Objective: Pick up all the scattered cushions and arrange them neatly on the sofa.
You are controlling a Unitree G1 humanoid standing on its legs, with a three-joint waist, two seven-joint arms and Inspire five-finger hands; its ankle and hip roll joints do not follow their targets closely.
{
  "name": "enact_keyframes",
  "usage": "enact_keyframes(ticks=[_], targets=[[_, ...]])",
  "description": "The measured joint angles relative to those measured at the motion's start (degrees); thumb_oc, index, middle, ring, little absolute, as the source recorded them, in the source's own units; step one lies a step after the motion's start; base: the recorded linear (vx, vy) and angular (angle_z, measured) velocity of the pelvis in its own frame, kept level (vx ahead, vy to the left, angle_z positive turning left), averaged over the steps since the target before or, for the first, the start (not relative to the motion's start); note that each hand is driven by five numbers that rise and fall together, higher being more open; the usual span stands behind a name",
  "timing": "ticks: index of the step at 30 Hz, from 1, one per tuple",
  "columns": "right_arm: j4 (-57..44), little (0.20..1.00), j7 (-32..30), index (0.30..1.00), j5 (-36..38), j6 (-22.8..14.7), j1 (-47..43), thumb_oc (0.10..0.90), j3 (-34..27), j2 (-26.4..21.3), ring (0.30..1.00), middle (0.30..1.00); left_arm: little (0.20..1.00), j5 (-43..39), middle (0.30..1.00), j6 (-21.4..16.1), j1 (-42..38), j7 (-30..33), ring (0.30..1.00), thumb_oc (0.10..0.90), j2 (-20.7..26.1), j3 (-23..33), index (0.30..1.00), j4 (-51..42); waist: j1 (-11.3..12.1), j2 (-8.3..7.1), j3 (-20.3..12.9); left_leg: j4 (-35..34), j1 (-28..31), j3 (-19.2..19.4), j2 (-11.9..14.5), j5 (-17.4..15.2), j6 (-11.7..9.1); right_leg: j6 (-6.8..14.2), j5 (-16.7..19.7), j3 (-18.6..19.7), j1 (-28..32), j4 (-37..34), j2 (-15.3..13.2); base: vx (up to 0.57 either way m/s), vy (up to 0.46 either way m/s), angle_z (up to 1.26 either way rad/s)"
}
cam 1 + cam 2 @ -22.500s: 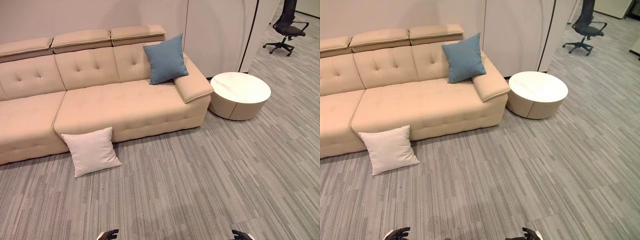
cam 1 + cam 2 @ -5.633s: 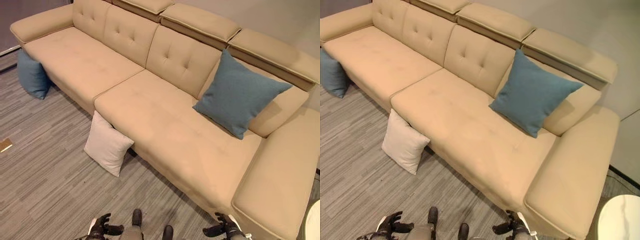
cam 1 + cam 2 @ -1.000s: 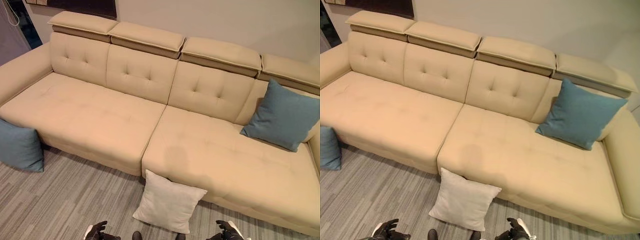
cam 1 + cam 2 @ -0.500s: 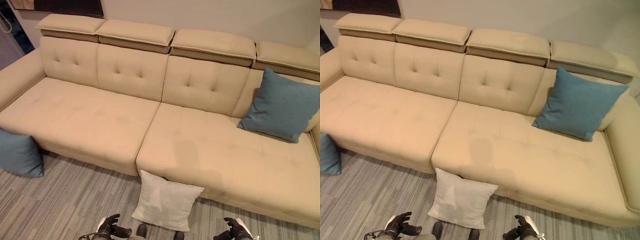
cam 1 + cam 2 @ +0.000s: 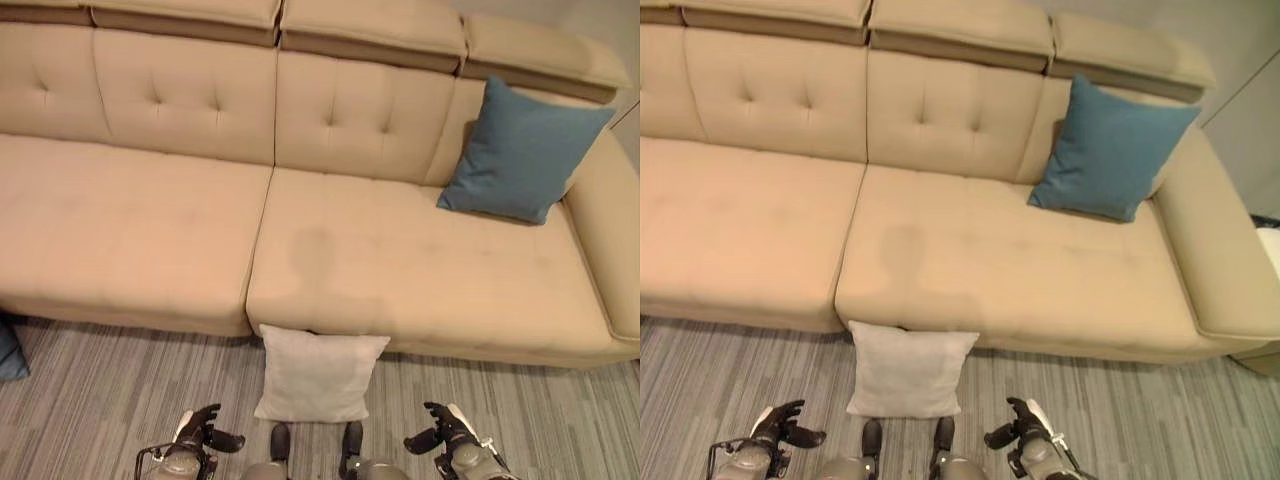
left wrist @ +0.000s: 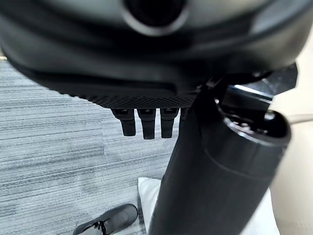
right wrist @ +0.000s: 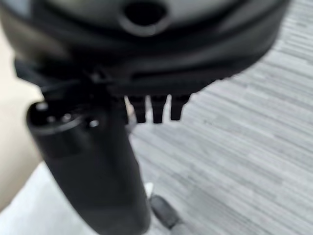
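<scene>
A white cushion (image 5: 318, 375) stands on the grey carpet, leaning against the front of the beige sofa (image 5: 150, 220), directly ahead of me. A blue cushion (image 5: 520, 150) rests upright against the sofa's backrest at its right end. Another blue cushion (image 5: 8, 352) peeks in on the floor at the far left edge. My left hand (image 5: 195, 432) hangs low to the left of the white cushion, and my right hand (image 5: 445, 436) low to its right. Both are open and hold nothing. The fingers (image 6: 144, 122) of the left hand point down at the carpet.
The sofa's right armrest (image 5: 1215, 260) juts forward at the right. A corner of a white round table (image 5: 1272, 250) shows past it. Striped grey carpet (image 5: 120, 400) spreads to both sides of the white cushion.
The camera has come closer to the sofa and tipped down, so the white cushion now sits centred between my hands. The cushions themselves have not moved. Both hands stay open.
</scene>
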Motion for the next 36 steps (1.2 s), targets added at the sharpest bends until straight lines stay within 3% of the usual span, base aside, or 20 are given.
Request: enact_keyframes(ticks=[3,6,7,8,9,12,15,16,23,27,36], targets=[[-0.1,0.9,-1.0,0.9,1.1,-0.5,-1.8,0.8,-0.1,-0.4,0.9,0.9,0.9,-1.7,0.9,0.0,-0.6,0.7,0.9,0.8,-0.2,-0.4,0.9,-0.2,-0.2,0.33,0.9,0.8,-3.8,-0.8,0.3,1.2,-0.8,-2.9,2.8,0.1,-1.7,-3.0,1.0,-0.15,-0.07,0.08],[-2.0,0.9,-2.4,0.9,3.7,-0.6,-4.1,0.8,-1.2,-0.9,0.9,0.9,0.9,-5.5,0.9,-0.2,-2.1,1.4,0.9,0.8,-0.2,-0.5,0.9,-2.1,-0.3,0.78,2.2,3.4,-8.8,-1.4,1.0,1.4,-1.1,-3.6,3.3,-0.1,-5.9,-2.2,1.6,-0.21,-0.063,0.06],[-3.7,0.9,-3.8,0.9,5.8,-1.4,-5.9,0.8,-3.0,-1.6,0.9,0.9,0.9,-7.9,0.9,-1.3,-4.4,2.2,0.9,0.8,-0.1,-0.5,0.9,-4.1,-0.4,0.85,3.8,7.4,-14.9,-2.3,1.1,1.2,-1.4,-3.4,2.5,-0.1,-11.4,1.8,1.1,-0.18,-0.042,0.09],[-4.6,0.9,-4.2,0.9,6.4,-1.6,-7.8,0.8,-3.8,-2.2,0.9,0.9,0.9,-8.7,0.9,-1.6,-6.0,2.6,0.9,0.8,0.1,-0.3,0.9,-5.2,-0.2,1.41,5.5,8.0,-16.4,-3.0,1.2,1.0,-1.7,-4.2,2.5,-0.1,-13.0,2.8,1.2,-0.21,-0.074,0.12],[-8.6,0.9,-5.5,0.9,9.6,-1.8,-12.0,0.8,-5.8,-3.0,0.9,0.9,0.9,-12.4,0.9,-2.4,-10.7,3.8,0.9,0.8,0.1,-0.3,0.9,-7.3,-0.9,1.72,8.7,10.7,-21.5,-3.3,1.4,1.7,-1.9,-4.2,1.1,0.0,-19.2,8.5,0.6,-0.14,-0.063,0.12],[-13.3,0.9,-8.3,0.9,13.2,-4.0,-16.5,0.8,-8.1,-3.0,0.9,0.9,0.9,-16.1,0.9,-4.5,-16.2,5.7,0.9,0.8,0.8,-0.3,0.9,-11.0,-1.7,1.43,11.9,12.1,-27.5,-4.4,1.1,1.6,-3.3,-5.2,-1.0,0.2,-27.2,14.6,-0.9,-0.14,-0.005,0.12],[-17.6,0.9,-12.4,0.9,16.1,-5.2,-22.2,0.8,-8.3,-3.1,0.9,0.9,0.9,-20.1,0.9,-6.0,-22.5,8.6,0.9,0.8,0.6,-1.7,0.9,-13.7,-2.4,1.63,12.9,17.2,-38.2,-4.4,0.5,1.5,-2.5,-6.0,-2.8,1.1,-39.0,21.9,-2.9,-0.1,0.016,0.07],[-18.0,0.9,-12.8,0.9,16.6,-5.7,-25.7,0.8,-8.1,-3.1,0.9,0.9,0.9,-20.3,0.9,-6.6,-25.0,8.8,0.9,0.8,0.8,-1.4,0.9,-14.4,-2.5,1.86,15.0,17.8,-39.9,-4.3,0.6,2.0,-2.7,-6.3,-2.3,1.4,-40.8,23.0,-2.9,-0.11,0.045,0.04],[-18.2,0.9,-17.1,0.9,22.2,-8.2,-38.1,0.8,-8.1,-5.0,0.9,0.9,0.9,-24.3,0.9,-7.6,-36.4,11.6,0.9,0.8,2.2,-3.8,0.9,-14.8,-4.1,2.35,16.8,24.6,-55.5,-3.5,0.1,1.6,-1.7,-7.8,-2.6,2.9,-56.8,30.0,-4.4,-0.03,0.04,0.0],[-18.1,0.9,-19.3,0.9,23.8,-9.3,-41.8,0.8,-8.1,-6.9,0.9,0.9,0.9,-24.6,0.9,-8.2,-40.9,14.2,0.9,0.8,4.4,-5.0,0.9,-17.9,-4.9,2.31,18.0,27.7,-61.1,-2.8,-0.2,0.9,-1.4,-8.0,-3.7,4.0,-63.1,33.6,-5.4,0.01,0.018,0.04],[-17.9,0.9,-19.2,0.9,28.3,-10.7,-45.1,0.8,-7.2,-7.8,0.9,0.9,0.9,-25.2,0.9,-8.9,-46.5,15.0,0.9,0.8,6.1,-5.9,0.9,-18.0,-5.0,2.31,17.9,31.1,-68.4,-2.6,0.1,0.1,-1.4,-8.6,-4.4,4.6,-70.3,36.8,-5.6,0.01,-0.011,0.0]])
